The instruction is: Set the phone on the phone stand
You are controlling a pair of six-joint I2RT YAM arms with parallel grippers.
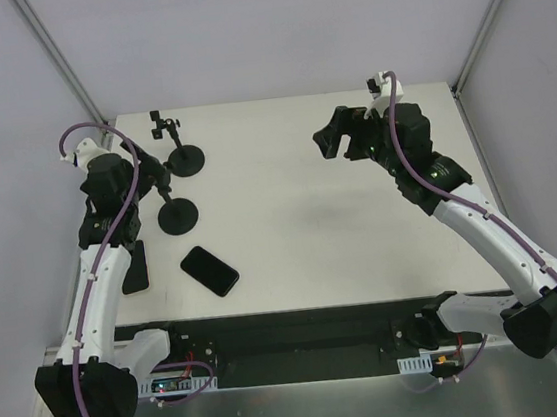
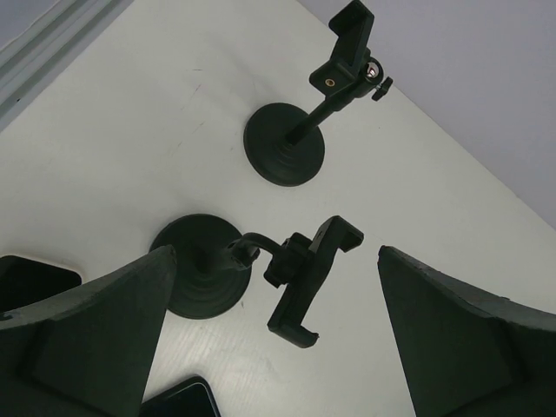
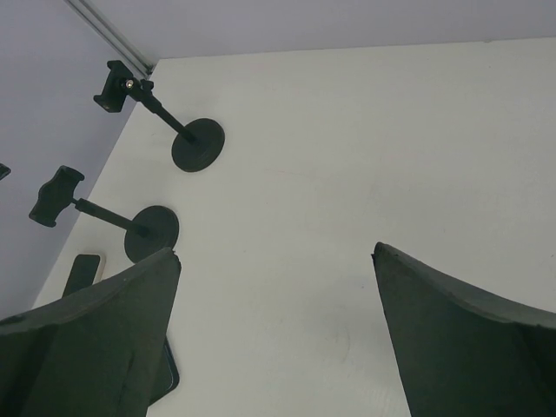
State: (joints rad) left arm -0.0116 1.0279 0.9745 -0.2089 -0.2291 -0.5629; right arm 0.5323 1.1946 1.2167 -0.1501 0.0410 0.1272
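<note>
Starting at the left claw: spread wide, gripping nothing; hanging directly above the near stand, with that stand's clamp, on its leaning stem, showing between the two dark fingers in the wrist view.

Outward from the near stand: just beyond it, the far stand, upright on a round base, clamp on top; on the arm-base side of the near stand and a little to its right, the phone, black, lying flat on the white desk, touching neither stand; left of the near stand's base and toward the arm bases, close to the desk edge, a second phone, partly hidden under the left arm.

Over at the right claw: likewise opened wide and holding nothing; raised above the desk, well apart from the near stand, off to its right.
</note>
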